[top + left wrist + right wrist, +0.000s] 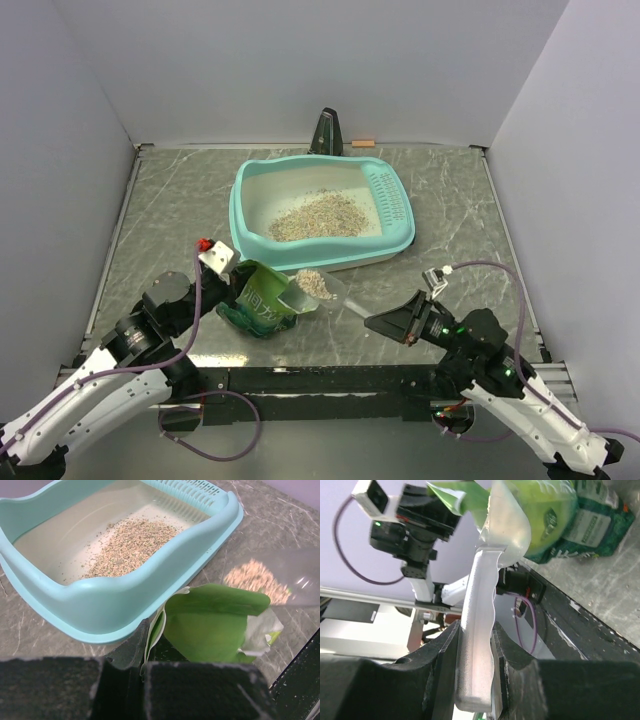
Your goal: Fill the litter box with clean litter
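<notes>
The teal litter box point(238, 222) stands at the table's centre back, with a heap of beige clean litter point(318, 217) inside and its slotted grid at the right end. My left gripper point(232, 283) is shut on the open top edge of a green printed bag point(258, 307) just in front of the box. My right gripper point(380, 323) is shut on the handle of a clear plastic scoop point(330, 291), which holds litter point(313, 283) beside the bag's mouth. The left wrist view shows the box rim point(125, 595), the heap point(132, 545), the bag point(210, 625) and the loaded scoop point(257, 580). The right wrist view shows the handle point(481, 600) between the jaws.
A dark upright object point(326, 132) and a small orange piece point(363, 143) sit at the back wall behind the box. Grey walls close in the marbled table point(170, 220) on three sides. A black rail point(330, 380) runs along the front edge.
</notes>
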Robot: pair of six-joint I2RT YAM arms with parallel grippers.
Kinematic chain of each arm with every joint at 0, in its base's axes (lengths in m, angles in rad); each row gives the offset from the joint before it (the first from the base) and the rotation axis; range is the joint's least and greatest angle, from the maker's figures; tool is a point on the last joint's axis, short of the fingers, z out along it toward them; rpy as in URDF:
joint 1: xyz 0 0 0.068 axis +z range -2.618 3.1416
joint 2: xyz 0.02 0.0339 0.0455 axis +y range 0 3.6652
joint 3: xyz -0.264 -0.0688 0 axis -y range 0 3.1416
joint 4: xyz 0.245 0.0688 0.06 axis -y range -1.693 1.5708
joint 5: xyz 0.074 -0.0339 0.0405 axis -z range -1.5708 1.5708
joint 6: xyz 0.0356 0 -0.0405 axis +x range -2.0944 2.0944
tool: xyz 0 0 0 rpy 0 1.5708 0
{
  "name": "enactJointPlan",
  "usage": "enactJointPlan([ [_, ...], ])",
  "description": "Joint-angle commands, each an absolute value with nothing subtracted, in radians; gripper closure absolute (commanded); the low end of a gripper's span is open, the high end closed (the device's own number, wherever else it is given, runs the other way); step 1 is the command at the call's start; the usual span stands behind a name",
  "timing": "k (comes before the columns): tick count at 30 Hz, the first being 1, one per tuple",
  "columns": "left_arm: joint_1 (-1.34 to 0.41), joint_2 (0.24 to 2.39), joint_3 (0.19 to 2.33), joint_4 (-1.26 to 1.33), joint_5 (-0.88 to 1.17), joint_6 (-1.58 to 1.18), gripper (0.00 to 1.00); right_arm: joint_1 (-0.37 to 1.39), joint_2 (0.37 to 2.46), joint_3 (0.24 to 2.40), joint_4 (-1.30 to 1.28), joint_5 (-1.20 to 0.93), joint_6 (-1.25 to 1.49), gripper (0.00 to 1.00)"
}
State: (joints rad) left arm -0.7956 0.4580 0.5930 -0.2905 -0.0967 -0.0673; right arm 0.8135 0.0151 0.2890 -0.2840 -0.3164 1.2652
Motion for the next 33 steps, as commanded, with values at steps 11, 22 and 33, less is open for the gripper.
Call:
enactJointPlan([
  [11, -0.799, 0.453, 0.595, -0.265, -0.104, -0.084, 0.99, 0.808, 0.2, 0.477, -0.18, -0.078, 1.273, 1.0],
  [22, -0.799, 0.446, 0.595, -0.265, -0.089, -0.087, 0.99, 0.615, 0.65, 0.629, 0.061, -0.136, 1.262, 1.0],
  [33, -0.799, 0.443, 0.592, -0.261, -0.083, -0.087, 0.99, 0.483, 1.198, 1.12, -0.246, -0.289, 0.719, 1.0],
])
